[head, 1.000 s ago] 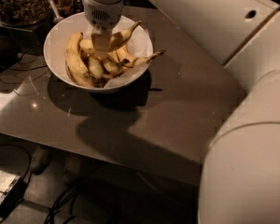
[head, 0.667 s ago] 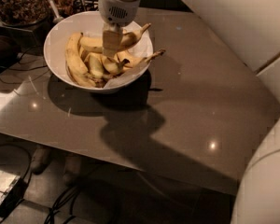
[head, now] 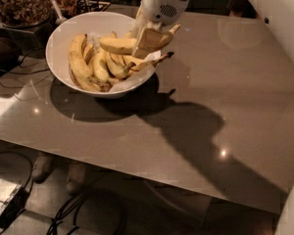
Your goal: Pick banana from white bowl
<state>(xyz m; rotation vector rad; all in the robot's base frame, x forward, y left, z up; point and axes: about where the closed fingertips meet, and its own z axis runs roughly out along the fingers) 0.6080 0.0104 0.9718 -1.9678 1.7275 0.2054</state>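
The white bowl [head: 63,31] sat near the far left corner of the desk [head: 220,97], heaped with other bananas [head: 81,65]. Over the bowl's right side hung the gripper [head: 144,44], its fingers [head: 148,37] clamped on the banana [head: 116,45]. The banana lay roughly level just above the pile. A jar of nuts [head: 19,4] stood beyond the desk's far left corner.
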